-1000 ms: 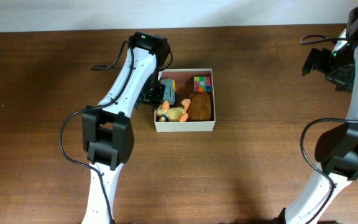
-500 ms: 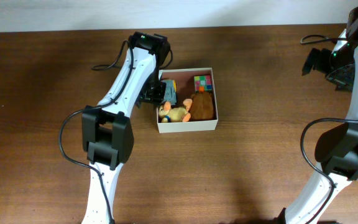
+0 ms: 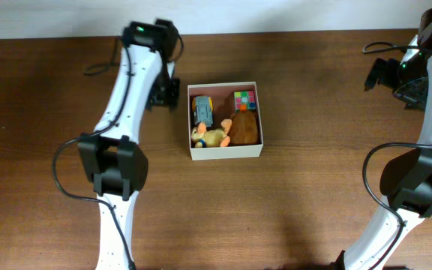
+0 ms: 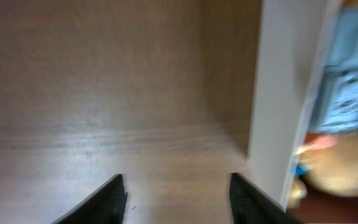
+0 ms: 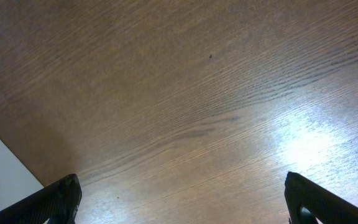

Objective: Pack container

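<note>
The container (image 3: 223,153), a square shallow box with white walls, stands mid-table. It holds a grey-blue toy (image 3: 202,111), a yellow plush (image 3: 210,136), a brown plush (image 3: 244,129) and a multicoloured cube (image 3: 243,100). My left gripper (image 3: 165,90) is open and empty just left of the box. In the left wrist view its fingers (image 4: 176,199) frame bare table, with the box wall (image 4: 278,93) and the grey-blue toy (image 4: 350,74) at the right. My right gripper (image 3: 381,73) is open and empty at the far right, over bare wood (image 5: 182,193).
The brown wooden table (image 3: 291,210) ends at a white strip (image 3: 51,19) along the far edge. A black cable (image 3: 385,48) runs by the right arm. A white patch (image 5: 2,168) shows at the left of the right wrist view.
My left gripper has pulled back out of the container's left side and moved left and away, leaving the grey-blue toy in the box. The right arm has not moved.
</note>
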